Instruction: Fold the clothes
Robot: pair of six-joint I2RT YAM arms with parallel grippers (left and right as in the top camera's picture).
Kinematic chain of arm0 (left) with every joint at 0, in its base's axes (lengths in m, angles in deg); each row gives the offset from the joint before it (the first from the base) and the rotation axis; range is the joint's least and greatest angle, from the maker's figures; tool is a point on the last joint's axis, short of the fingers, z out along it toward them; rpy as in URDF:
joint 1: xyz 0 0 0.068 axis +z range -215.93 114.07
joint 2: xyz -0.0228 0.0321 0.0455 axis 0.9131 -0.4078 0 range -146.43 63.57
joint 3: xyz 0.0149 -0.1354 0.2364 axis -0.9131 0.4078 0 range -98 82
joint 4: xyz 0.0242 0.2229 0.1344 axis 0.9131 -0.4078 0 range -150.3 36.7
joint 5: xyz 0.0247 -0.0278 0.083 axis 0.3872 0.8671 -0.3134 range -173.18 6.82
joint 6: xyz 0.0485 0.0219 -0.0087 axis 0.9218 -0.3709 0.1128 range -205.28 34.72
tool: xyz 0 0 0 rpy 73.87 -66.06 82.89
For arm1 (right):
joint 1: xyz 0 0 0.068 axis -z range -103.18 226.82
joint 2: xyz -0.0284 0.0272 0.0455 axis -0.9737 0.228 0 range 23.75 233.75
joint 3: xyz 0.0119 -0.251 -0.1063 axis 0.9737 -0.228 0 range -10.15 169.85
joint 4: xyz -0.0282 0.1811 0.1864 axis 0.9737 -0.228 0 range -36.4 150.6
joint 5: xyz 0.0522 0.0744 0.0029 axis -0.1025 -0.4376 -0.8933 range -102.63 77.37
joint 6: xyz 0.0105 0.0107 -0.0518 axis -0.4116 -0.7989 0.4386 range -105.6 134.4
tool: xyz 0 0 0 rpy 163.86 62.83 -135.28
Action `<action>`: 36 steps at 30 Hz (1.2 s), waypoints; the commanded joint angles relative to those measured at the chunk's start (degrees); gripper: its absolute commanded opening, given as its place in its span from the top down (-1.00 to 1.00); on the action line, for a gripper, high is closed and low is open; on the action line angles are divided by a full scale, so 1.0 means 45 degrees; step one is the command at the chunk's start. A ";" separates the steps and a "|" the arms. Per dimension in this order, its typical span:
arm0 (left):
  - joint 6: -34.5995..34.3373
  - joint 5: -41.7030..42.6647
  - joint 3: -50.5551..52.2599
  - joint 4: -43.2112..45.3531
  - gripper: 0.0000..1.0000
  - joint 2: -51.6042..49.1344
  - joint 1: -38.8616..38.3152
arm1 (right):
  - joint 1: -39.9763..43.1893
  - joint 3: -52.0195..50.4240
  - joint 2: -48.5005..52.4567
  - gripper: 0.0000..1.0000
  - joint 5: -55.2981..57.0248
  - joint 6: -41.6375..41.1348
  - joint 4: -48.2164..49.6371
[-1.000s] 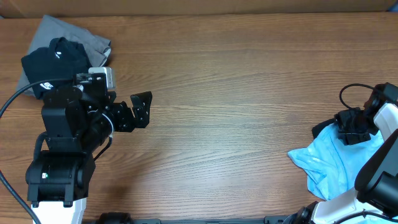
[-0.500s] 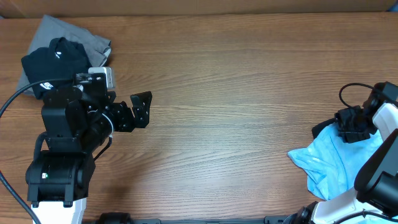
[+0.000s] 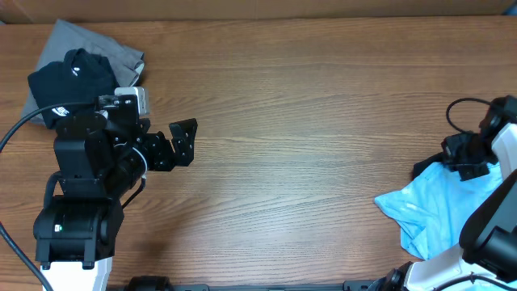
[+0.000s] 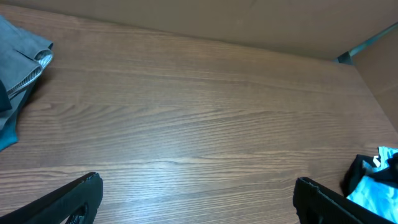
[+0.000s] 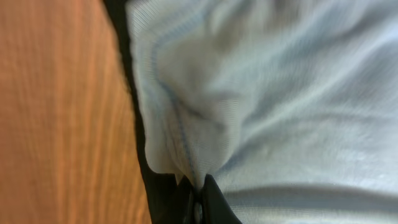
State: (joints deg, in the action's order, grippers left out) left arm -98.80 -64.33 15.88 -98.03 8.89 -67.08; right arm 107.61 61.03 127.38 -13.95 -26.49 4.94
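Robot lab: bare wooden table point(image 3: 307, 121) against cardboard wall point(image 4: 249, 25).

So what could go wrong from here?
The right end effector pinches only a small fold of the light blue shirt, so the fabric may slip out when lifted. A black garment peeks out from beneath that shirt and could get dragged along.

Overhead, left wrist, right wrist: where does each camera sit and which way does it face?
Overhead: above the table, looking straight down; both arms show, left gripper open, right gripper on the light blue shirt.
Left wrist: looks across the table toward the light blue shirt; its spread fingers frame the bottom.
Right wrist: close against that shirt; its shut fingertips pinch a fold.
Shared: the light blue shirt, in all three.
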 commanded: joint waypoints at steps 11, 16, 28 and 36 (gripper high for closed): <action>0.0146 0.0063 -0.0267 0.0034 -1.00 -0.0015 -0.0083 | 0.0175 0.1744 -0.2341 0.89 0.0282 0.1180 -0.0816; 0.0146 0.0058 -0.0267 0.0044 -1.00 -0.0015 -0.0083 | 0.0175 0.1525 -0.2288 0.85 0.0282 0.1083 -0.0860; 0.0146 0.0053 -0.0267 0.0044 -1.00 -0.0015 -0.0083 | 0.0165 -0.0539 -0.2273 0.45 0.0287 0.0355 0.0364; 0.0146 0.0053 -0.0267 0.0194 -1.00 -0.0019 -0.0083 | 0.0165 -0.3060 -0.2249 -0.30 0.0282 -0.0442 0.3997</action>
State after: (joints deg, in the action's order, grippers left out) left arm -98.80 -64.33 15.88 -97.74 8.89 -67.08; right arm 108.28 51.09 117.98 -12.66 -26.07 17.18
